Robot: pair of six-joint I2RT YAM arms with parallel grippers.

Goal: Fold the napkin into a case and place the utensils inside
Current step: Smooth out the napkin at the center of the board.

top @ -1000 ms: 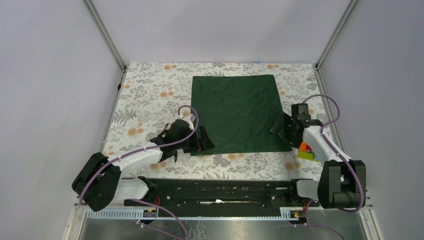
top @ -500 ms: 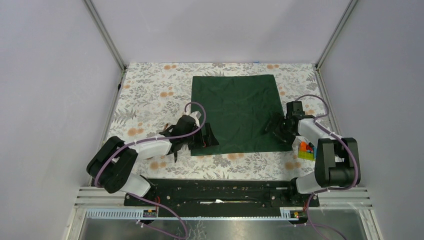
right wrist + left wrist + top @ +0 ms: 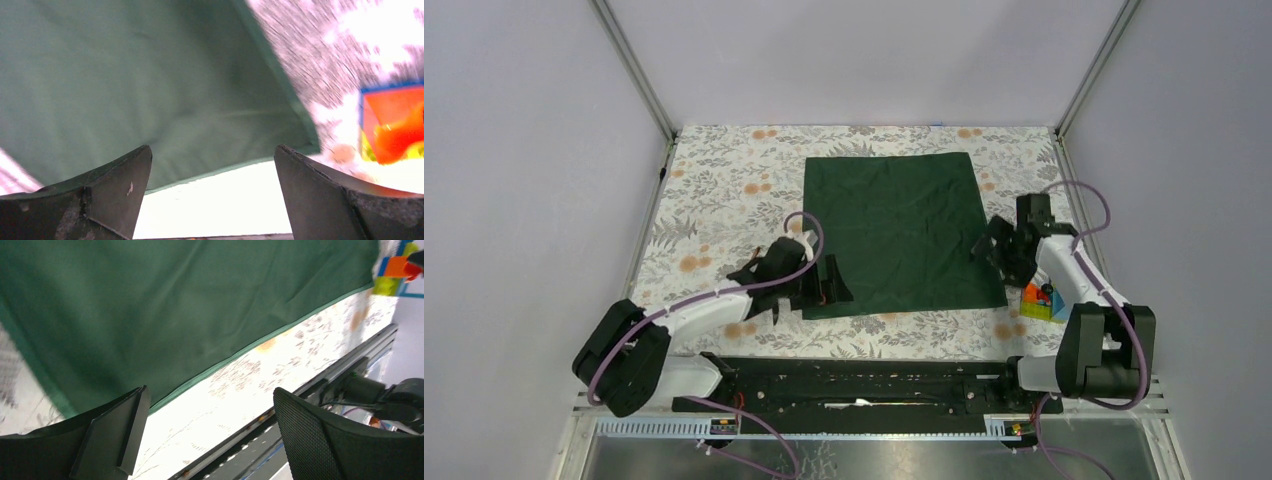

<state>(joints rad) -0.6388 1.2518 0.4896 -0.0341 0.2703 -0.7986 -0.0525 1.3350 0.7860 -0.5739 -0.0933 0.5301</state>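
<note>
Top external shows one dark green napkin lying flat and unfolded between two tools. The left tool sits at its near left corner and the right tool at its right edge, both spread wide and empty. Only the wrist views show the napkin's paler hem. One cluster of toy blocks sits just right of the right tool.

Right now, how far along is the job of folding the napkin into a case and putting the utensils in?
Done: nothing; the napkin lies flat and unfolded on the tablecloth. In hand: the left gripper and right gripper, both open, sit by its near corners, gripping nothing. Left: every fold, then the utensils, partly hidden under the left gripper in top external.
</note>
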